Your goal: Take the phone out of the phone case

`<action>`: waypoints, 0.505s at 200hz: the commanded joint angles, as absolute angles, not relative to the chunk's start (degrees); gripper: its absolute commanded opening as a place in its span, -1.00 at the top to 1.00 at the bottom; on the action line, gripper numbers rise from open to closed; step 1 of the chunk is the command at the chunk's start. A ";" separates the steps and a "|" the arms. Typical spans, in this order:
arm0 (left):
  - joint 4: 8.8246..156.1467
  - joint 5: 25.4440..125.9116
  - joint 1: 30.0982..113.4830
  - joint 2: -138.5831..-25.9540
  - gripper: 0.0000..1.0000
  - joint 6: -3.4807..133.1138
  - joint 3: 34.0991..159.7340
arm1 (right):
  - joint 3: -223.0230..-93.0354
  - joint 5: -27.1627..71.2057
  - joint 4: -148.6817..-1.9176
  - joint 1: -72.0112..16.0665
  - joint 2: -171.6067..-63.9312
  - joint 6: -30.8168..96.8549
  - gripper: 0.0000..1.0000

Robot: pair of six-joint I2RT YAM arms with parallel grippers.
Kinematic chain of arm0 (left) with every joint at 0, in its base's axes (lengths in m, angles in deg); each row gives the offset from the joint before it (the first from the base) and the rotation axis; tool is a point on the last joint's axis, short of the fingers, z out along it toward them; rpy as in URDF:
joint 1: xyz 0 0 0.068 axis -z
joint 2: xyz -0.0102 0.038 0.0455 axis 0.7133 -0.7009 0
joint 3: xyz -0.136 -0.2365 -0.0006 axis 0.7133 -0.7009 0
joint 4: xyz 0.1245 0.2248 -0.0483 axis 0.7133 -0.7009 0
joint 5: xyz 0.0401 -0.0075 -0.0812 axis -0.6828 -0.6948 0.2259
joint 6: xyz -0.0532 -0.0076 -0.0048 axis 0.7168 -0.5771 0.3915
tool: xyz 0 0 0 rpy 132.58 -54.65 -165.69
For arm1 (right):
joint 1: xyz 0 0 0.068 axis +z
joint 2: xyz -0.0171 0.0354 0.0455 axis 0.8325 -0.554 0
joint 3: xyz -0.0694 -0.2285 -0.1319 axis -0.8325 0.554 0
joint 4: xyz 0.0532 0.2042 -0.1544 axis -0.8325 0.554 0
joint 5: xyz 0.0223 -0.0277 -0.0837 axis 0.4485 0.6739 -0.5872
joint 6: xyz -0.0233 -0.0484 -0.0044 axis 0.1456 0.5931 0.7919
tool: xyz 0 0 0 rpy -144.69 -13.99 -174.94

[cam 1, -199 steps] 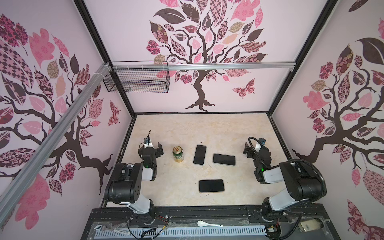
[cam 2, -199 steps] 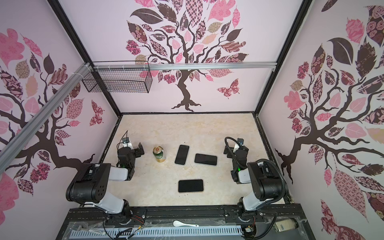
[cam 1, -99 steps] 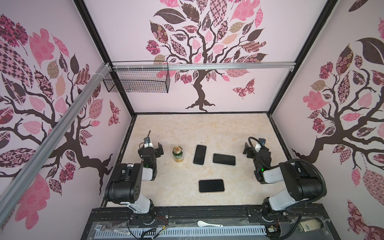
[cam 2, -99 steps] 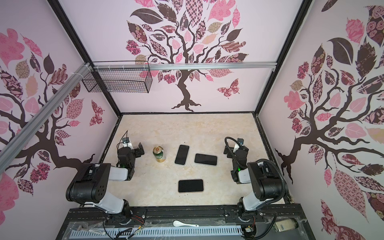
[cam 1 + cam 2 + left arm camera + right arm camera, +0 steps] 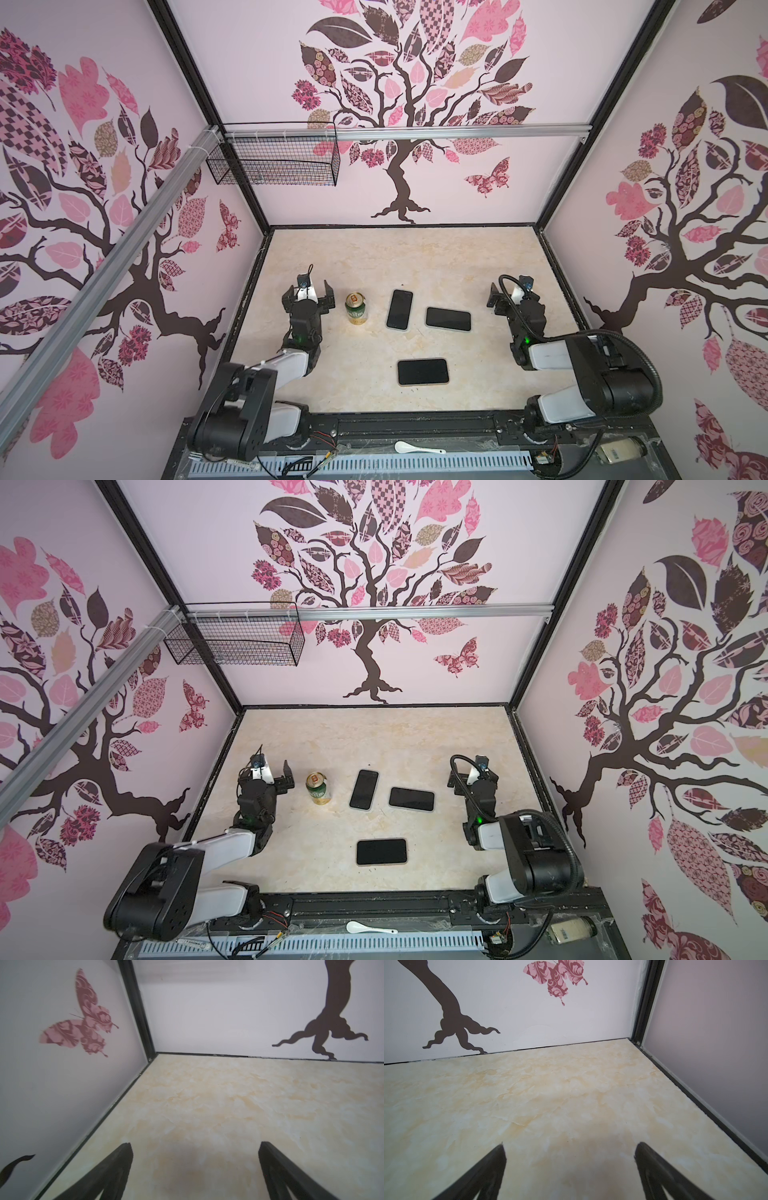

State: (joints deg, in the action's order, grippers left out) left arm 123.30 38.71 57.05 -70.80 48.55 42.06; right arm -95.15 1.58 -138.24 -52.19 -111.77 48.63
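2 ARMS MOVING, 3 PHONES ON THE MARBLE. My left gripper [image 5: 308,291] sits at the 9 o'clock side of the table [image 5: 415,257] and my right gripper [image 5: 513,297] at the 3 o'clock side. Both have their jaws spread wide and hold nothing, and each wrist view shows only bare tabletop ahead.

Between them, in both top views, 3 dark phones lie flat with screens up. Near a green can [image 5: 356,308], the upright phone [image 5: 400,309] runs its long axis from 12 to 6. Just beside it at 3 o'clock lies the crosswise phone [image 5: 448,319].

The near phone [image 5: 423,372] lies alone toward 6 o'clock and shows a pale rim [image 5: 424,384] around its glass. I judge it the cased 1, though it is too small to be sure. Its long axis runs 9 to 3.

It lies at about 4 o'clock from my left gripper and about 8 o'clock from my right. It is well apart from both, with the right looking slightly nearer. Either arm would have to reach toward 6 o'clock and close across the phone's narrow width.
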 commanded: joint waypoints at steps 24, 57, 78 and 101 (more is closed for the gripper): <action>98.05 19.92 63.72 -60.93 -0.97 56.22 48.55 | -102.38 -2.36 -119.99 -51.74 -102.22 38.79 -0.99; 68.40 17.12 63.63 -60.71 -0.97 74.56 62.18 | -107.31 0.45 -107.98 -51.80 -98.84 29.74 -0.99; 57.85 19.41 63.63 -59.88 -0.96 80.40 66.80 | -107.82 3.81 -103.06 -51.79 -95.61 26.10 -0.99; 52.79 25.38 63.68 -57.15 -0.97 83.42 68.65 | -109.48 6.17 -95.41 -51.81 -92.27 20.43 -0.99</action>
State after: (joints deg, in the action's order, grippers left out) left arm 67.70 21.34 63.54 -59.65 75.13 66.06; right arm -106.45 2.95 -107.44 -51.97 -96.23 28.92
